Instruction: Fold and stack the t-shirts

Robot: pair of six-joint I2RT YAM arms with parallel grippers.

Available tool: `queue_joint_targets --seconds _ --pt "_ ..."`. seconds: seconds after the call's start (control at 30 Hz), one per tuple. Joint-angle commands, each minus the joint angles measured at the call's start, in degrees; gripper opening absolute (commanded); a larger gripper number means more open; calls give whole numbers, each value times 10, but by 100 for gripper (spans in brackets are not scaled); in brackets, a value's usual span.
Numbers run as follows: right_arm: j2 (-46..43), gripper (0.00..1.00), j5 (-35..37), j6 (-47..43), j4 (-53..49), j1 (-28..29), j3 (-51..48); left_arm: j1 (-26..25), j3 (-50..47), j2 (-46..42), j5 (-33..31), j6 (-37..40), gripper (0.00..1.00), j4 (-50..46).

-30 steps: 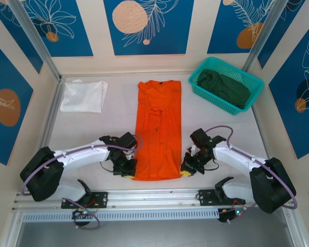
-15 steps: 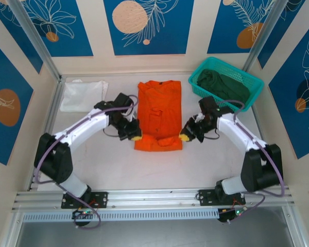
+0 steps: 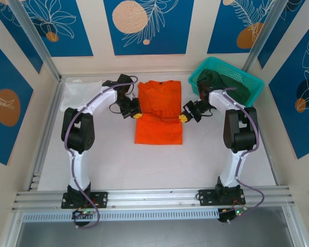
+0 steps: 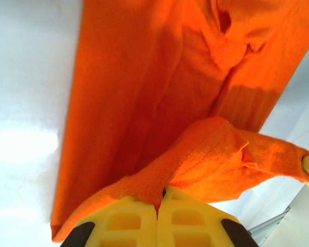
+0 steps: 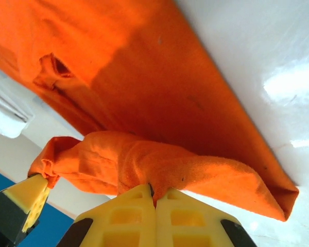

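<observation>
Over the far half of the surface (image 3: 144, 164), my left end effector (image 3: 136, 115) and right end effector (image 3: 184, 117) each pinch the hem of the orange t-shirt (image 3: 158, 128). I have carried that hem up from the near edge toward the collar, so the half-fold awaits release.

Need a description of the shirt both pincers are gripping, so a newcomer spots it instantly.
Middle of the white table: the orange t-shirt, partly folded, pinched at each side by the left pincer and right pincer. It's the only bright orange cloth; the dark green t-shirt sits in the teal basket.
</observation>
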Motion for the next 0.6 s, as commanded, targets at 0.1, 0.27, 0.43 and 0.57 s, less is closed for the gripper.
queue_joint_targets --seconds 0.1,0.27,0.43,0.57 --pt "40 0 1 17 -28 -13 49 8 64 53 15 7 0 -25" --pt "70 0 1 21 -42 -14 99 19 74 76 18 -5 0 -17" --pt "108 9 1 36 -60 -15 153 33 96 88 0 -38 22 -16" --pt "108 27 14 37 -79 -19 183 39 131 81 -28 -51 33 -28"
